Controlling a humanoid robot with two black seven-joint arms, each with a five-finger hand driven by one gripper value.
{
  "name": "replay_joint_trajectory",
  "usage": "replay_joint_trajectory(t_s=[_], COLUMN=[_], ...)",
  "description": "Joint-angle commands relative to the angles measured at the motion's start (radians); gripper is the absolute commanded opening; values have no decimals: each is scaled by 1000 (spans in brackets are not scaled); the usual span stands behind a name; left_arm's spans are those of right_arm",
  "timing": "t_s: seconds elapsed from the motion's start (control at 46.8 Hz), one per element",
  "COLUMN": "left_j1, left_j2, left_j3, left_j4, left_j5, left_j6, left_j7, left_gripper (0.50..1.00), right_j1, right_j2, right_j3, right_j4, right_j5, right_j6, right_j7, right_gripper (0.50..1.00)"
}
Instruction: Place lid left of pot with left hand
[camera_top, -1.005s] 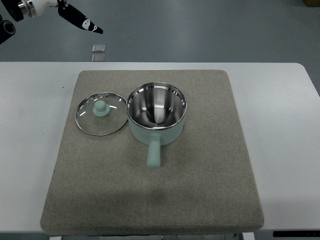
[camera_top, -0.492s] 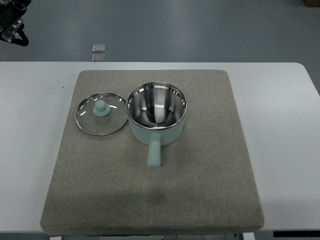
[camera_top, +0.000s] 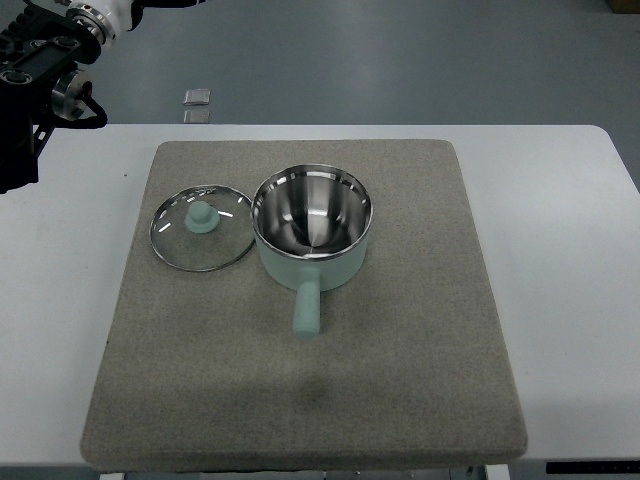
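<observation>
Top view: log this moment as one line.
lid: on mat, left of pot | pot: open | left arm: top-left corner, clear of lid

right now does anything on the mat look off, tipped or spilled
Nothing stands out. The glass lid lies flat on the grey mat, knob up, just left of the pot, its rim close against the pot's side. The pot stands upright and empty, handle toward the camera. No spill shows.

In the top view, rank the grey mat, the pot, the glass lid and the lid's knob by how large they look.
1. grey mat, by far the largest.
2. pot with its handle.
3. glass lid; its disc looks close to the pot's rim in width, so this ranking is narrow.
4. lid's knob, smallest.
</observation>
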Motion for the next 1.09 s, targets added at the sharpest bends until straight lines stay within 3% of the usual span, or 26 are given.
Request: replay_joint_trajectory(t_s=[0.0,0.321,0.513,0.663,0.856,1.07], left_j1=[28,132,192,195,191,192], left_j2=[-2,-3,-5,-29,-48,-48], left_j3=[-62,-337,-458,-461,-464,-469], left_j4=[2,0,35,101,130,130], left_j5=[-2,-14,-77,-95,-190,-206], left_j6=[-47,-77,-231,-225,-139,-173], left_j7=[-33,-55,-52,-47,-26,-29], left_gripper=[994,994,994,994,994,994], right_j1=[0,0,0,0,0,0], right_j2=[0,0,0,0,0,0], right_j3=[1,0,1,0,0,0], right_j4=[0,0,0,0,0,0], right_j5=[0,0,0,0,0,0], right_j6=[0,0,0,0,0,0], right_j7=[0,0,0,0,0,0], right_gripper=[924,924,924,924,924,924])
